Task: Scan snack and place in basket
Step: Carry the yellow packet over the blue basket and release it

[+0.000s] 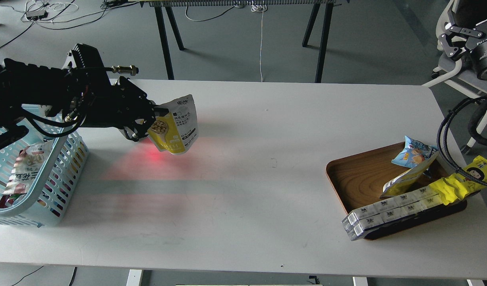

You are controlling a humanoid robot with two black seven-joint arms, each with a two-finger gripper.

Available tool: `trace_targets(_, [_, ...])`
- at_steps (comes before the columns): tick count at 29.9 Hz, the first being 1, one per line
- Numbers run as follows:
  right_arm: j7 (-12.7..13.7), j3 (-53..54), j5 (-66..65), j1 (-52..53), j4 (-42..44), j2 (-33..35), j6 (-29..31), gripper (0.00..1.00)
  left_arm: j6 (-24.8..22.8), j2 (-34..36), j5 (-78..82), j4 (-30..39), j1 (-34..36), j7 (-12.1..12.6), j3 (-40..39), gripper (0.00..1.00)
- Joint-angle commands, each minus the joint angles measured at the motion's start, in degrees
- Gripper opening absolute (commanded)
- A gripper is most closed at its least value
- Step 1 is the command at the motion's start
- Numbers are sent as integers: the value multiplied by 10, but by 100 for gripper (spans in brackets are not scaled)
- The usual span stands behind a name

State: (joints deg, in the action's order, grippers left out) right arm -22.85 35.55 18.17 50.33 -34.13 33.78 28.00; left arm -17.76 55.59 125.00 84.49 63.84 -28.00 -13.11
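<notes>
My left gripper [158, 115] is shut on the snack [175, 129], a small yellow pouch with a round picture of beige nuts and a white back with black text. It hangs tilted above the table, right of the basket. The light blue slotted basket [57, 167] stands at the table's left edge, under my left arm, with a snack pack inside. A red scanner glow [154, 155] lies on the table just below the pouch. My right gripper [452, 35] is raised off the table at the far right; its fingers are wide open.
A brown wooden tray [358, 178] at the right holds a blue-and-yellow chip bag [412, 155], a long yellow pack with a cartoon face [464, 180] and a row of white boxes [386, 212]. Black cables [446, 139] hang over the tray's right side.
</notes>
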Motion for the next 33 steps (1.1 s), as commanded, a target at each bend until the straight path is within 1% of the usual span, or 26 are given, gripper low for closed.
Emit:
trace_targets(1, [0,0,-1,-1,0,2,0,99,5,35,0,20,1,0,-2,0])
trace_targets(4, [-6,0,0,-1,0,3,0,99,18,81,0,45,1,0,-1,0])
trace_targets(6, [-10,0,-1,-1,1,3,0,99,45,116,0,52,-1,0,0,0])
trace_targets(10, [-11,0,-1,-1,2,3,0,99,138,196,0,52,-6,0,5,0])
trace_targets(13, [-11,0,-1,-2,3,4,0,99,192,256,0,52,-6,0,6,0])
trace_targets(15, [-11,0,-1,-2,2,3,0,99,211,286,0,45,-6,0,7,0])
trace_targets(17, [-11,0,-1,-2,2,4,0,99,215,311,0,31,-8,0,10,0])
trace_targets(20, [-11,0,-1,-2,2,6,0,99,230,329,0,-9,-9,0,43,0])
trace_targets(22, [-11,0,-1,-2,1,11,0,99,267,334,0,-41,-9,0,75,0])
trace_targets(26, [-11,0,-1,-3,2,12,0,99,361,341,0,-102,-9,0,155,0])
trace_targets(28, [-11,0,-1,-3,2,12,0,99,390,342,0,-124,-9,0,178,0])
trace_targets(33, [-11,0,-1,-5,2,10,0,99,441,384,0,-122,-10,0,221,0])
